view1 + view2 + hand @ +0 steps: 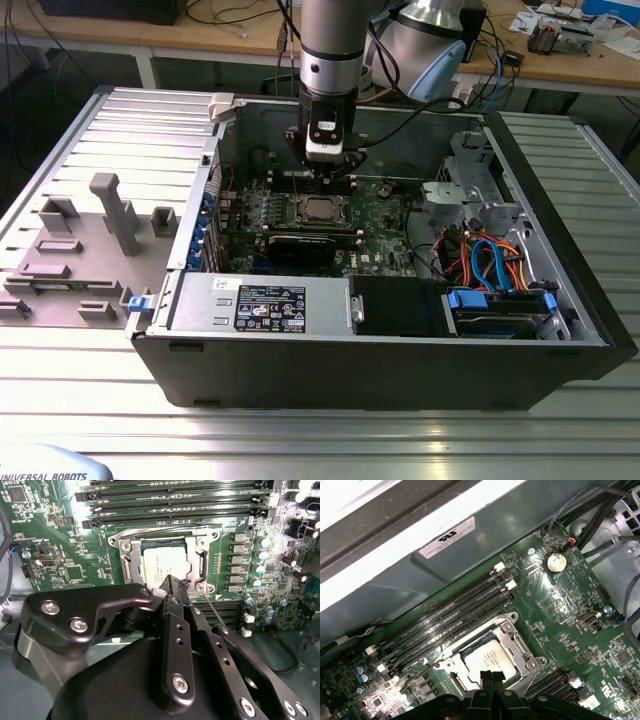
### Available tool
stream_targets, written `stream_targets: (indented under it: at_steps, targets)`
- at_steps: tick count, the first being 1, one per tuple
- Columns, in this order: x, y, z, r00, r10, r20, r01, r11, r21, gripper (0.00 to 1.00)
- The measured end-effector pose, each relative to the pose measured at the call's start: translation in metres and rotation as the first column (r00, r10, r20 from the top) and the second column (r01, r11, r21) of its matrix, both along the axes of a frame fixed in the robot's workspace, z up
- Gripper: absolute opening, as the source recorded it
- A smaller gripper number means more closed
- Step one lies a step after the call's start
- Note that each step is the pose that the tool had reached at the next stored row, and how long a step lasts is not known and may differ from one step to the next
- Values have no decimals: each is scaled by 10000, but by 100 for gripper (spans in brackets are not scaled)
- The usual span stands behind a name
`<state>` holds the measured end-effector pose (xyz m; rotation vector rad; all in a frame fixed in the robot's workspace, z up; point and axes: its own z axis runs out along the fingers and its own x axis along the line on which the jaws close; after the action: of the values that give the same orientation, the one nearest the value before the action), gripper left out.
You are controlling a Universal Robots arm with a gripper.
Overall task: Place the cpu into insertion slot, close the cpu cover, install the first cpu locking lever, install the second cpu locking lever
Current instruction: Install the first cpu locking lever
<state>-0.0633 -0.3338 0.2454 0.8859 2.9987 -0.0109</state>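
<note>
**Fingers together over a seated chip**

Closest to the lens in the second wrist view were the black links of the gripper, and its fingers met at one narrow tip with no gap that I could see and nothing between them. That tip hung just over the near edge of the cpu, by the socket's corner; I could not tell whether it touched.

The cpu sat inside the insertion slot, its dull metal top facing up. Around it the cpu cover appeared to lie flat, its square cut-out framing the chip.

I judged the chip light and stiff but delicate underneath. Boxed in like that, it offered no edge to take. The cover looked like thin sheet steel, rigid enough to be pressed on its frame bars, never on the chip's face.

Just beside the fingertip a thin wire rod ran out slantwise from the socket's corner. I took it for a locking lever: springy, smooth, likely to slip, best caught near its free end.

Beyond the socket ran the long memory slots. In the exterior view the whole board lay inside the open computer case on the ribbed table.
</note>
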Motion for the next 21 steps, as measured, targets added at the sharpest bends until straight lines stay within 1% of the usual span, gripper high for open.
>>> stream_targets:
  at_steps: [13,14,15,21]
  targets:
    - [0,0,0,10000,33,0,-33,10000,0,11]
    - [0,0,0,9992,388,0,-388,9992,0,11]
    - [0,0,0,9988,495,0,-495,9988,0,11]
    - [0,0,0,9984,567,0,-567,9984,0,11]
